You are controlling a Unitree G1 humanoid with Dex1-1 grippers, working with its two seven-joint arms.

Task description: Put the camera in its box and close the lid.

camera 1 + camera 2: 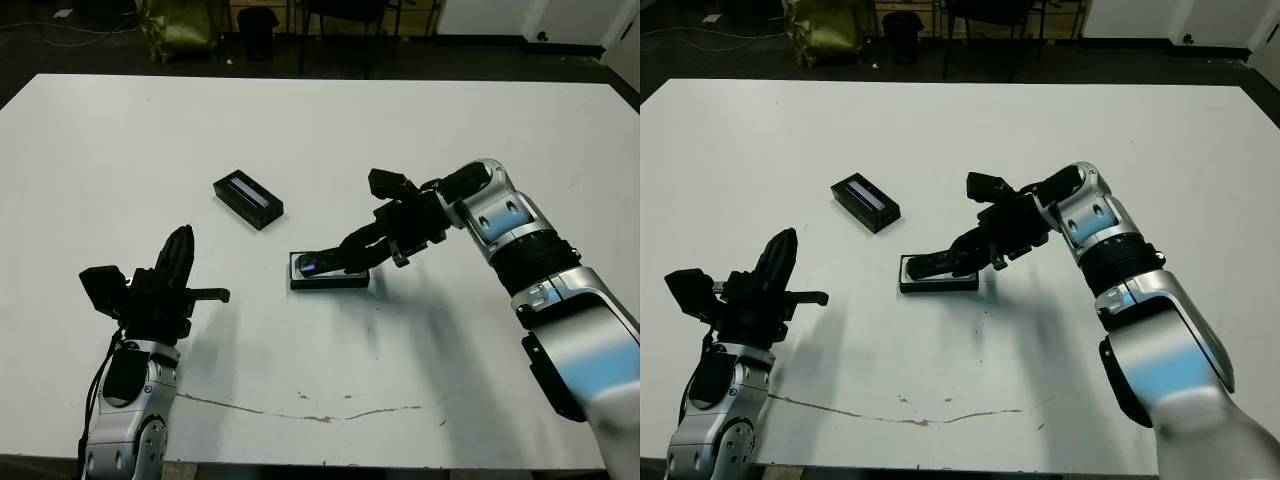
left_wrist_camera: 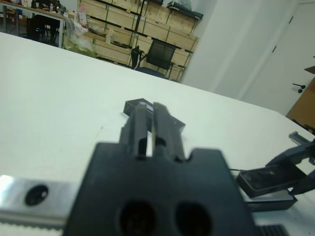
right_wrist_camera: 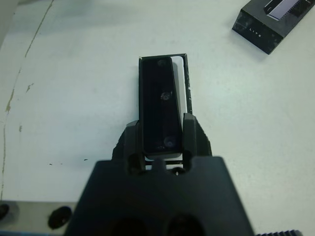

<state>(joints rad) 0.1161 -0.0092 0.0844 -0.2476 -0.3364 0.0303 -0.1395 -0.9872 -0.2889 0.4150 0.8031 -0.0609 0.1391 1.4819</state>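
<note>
A: Camera point(image 3: 158, 103) position?
B: Clamped in right tool point(image 3: 160, 135), tilted over the box point(image 3: 185, 93), lens face up, far end low in the tray.
A: Lid point(image 1: 247, 199)?
B: On tabletop point(image 1: 300, 120), well apart, stripe up.
A: Left tool point(image 1: 178, 262)?
B: Clenched on nothing, clear of everything.

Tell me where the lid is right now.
The lid lies flat on the table near its middle in the head views, apart from and beyond-left of the box, where the right pincer holds the camera.
</note>
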